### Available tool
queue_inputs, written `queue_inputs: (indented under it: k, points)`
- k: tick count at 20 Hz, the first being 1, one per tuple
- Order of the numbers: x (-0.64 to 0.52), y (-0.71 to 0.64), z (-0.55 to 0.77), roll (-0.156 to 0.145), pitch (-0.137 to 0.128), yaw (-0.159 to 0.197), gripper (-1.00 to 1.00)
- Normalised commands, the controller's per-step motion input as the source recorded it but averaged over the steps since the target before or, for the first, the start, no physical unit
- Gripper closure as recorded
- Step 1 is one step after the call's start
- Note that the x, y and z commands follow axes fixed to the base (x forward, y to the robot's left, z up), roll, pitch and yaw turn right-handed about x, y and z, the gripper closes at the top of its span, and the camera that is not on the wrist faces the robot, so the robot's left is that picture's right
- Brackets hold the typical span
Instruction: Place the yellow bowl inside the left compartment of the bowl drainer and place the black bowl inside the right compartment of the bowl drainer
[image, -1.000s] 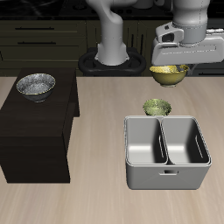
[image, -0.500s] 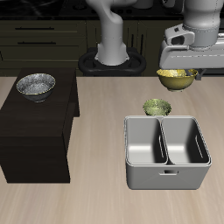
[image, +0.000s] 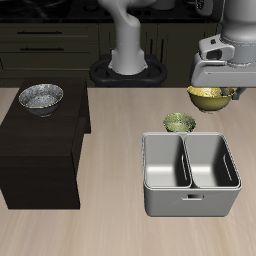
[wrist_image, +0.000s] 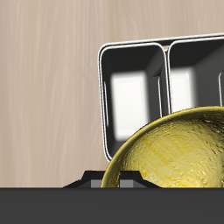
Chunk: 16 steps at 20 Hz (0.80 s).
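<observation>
— What sort of place is this?

— A kitchen, rendered in a simulator. Dark cabinet fronts (image: 50, 45) with drawer lines run along the back, behind a pale wood-grain table (image: 110, 225).

— Anything else pointing that way?

— The wares. A grey metal bowl drainer (image: 190, 175) with two deep wells sits on the table, an olive-green bowl (image: 179, 122) just behind it, and a silvery speckled black bowl (image: 40, 97) rests on a dark low cabinet (image: 40, 150). A yellow bowl (image: 212, 97) hangs above the table.
</observation>
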Motion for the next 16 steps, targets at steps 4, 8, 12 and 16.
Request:
queue_inputs:
  k: [4,8,12,16]
  points:
    - [0.11,0.21,-0.14,0.011,0.03,-0.005,1.0]
    - [0.09,0.16,-0.19,0.008,0.026,0.004,1.0]
    - [0.02,0.08,-0.2,0.009,0.032,-0.002,1.0]
    - [0.01,0.13,-0.2,0.017,0.021,0.015,1.0]
